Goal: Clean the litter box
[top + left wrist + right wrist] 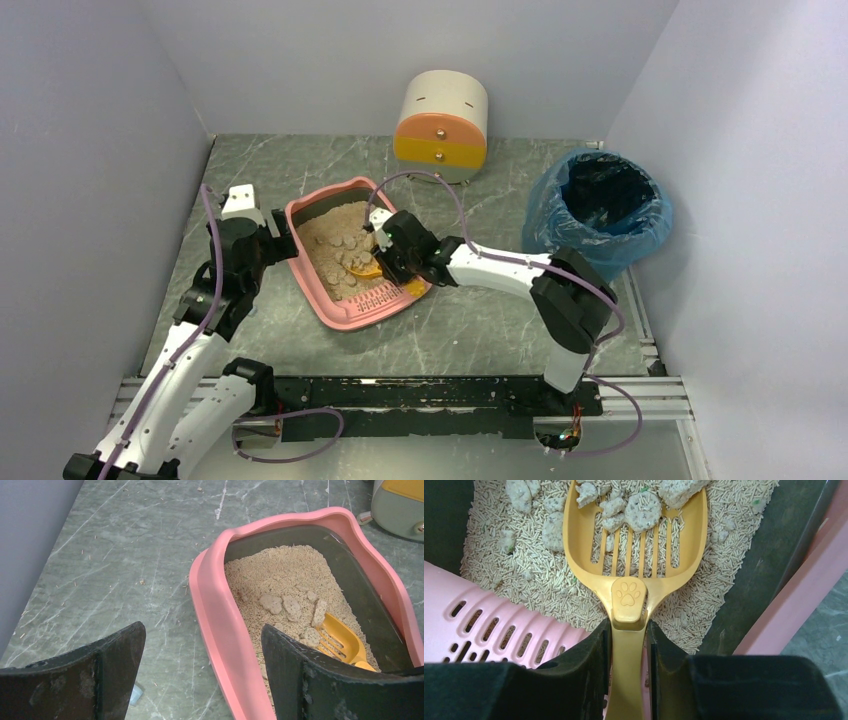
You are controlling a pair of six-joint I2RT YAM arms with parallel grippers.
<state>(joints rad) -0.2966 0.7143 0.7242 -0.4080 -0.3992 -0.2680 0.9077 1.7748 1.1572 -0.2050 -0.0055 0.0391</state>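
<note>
Currently the right pincer (629,630) is clamping the yellow slotted plastic scoop (634,545) beneath clumps (642,511) in the pink plastic litter box (330,310), sitting on the grey bench (480,330); the left pincer (201,630) is gaping in the air by its rim. Advised: lifting level, sifting gently.

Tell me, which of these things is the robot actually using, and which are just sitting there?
In use: litter box, yellow scoop in the right gripper, clumps, left gripper at the rim; probably the blue-lined bin.
Just there: drawer unit.
</note>
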